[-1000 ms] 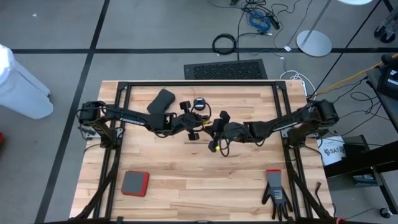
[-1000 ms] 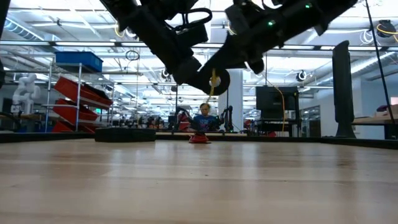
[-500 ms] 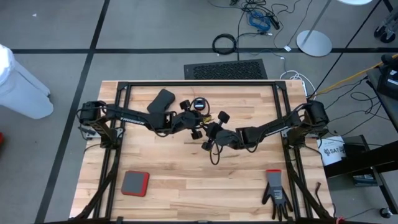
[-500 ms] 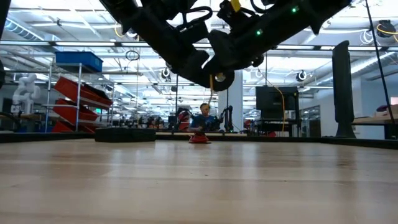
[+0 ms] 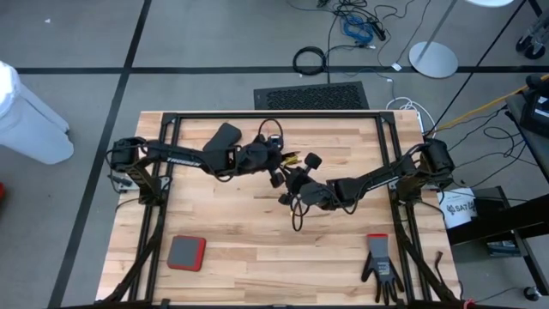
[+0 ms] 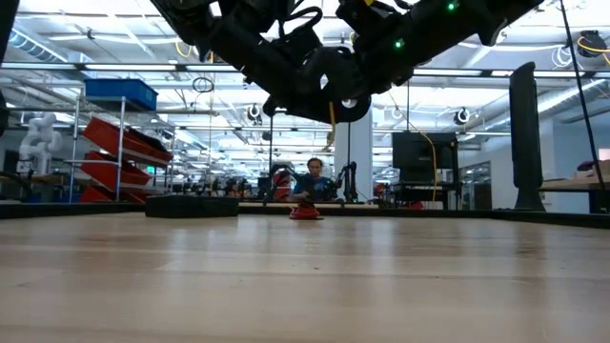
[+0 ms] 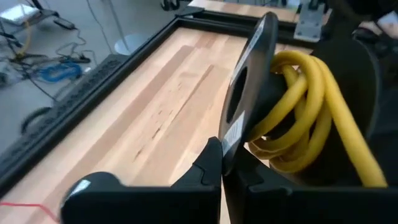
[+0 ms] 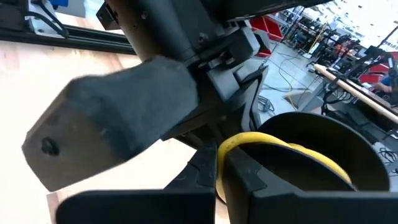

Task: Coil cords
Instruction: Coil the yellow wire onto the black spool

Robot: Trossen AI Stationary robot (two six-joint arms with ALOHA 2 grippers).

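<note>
Above the middle of the tabletop, nearer its far edge, my left gripper [image 7: 222, 177] is clenched on the rim of the black reel [image 7: 249, 93] wound with yellow cord [image 7: 305, 118]. My right gripper [image 8: 219, 171] meets it there, pinched tight on a strand of that cord.

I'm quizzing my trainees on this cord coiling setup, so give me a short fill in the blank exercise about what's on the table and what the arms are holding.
1. The cord wound on the black reel is ____ in colour.
2. Both arms hold the reel ____ the table, not resting on it.
3. Near the table's front right corner lies a black ____.
4. The flat pad near the front left corner is grey with a ____ edge.

Missing words: yellow; above; glove; red
</note>
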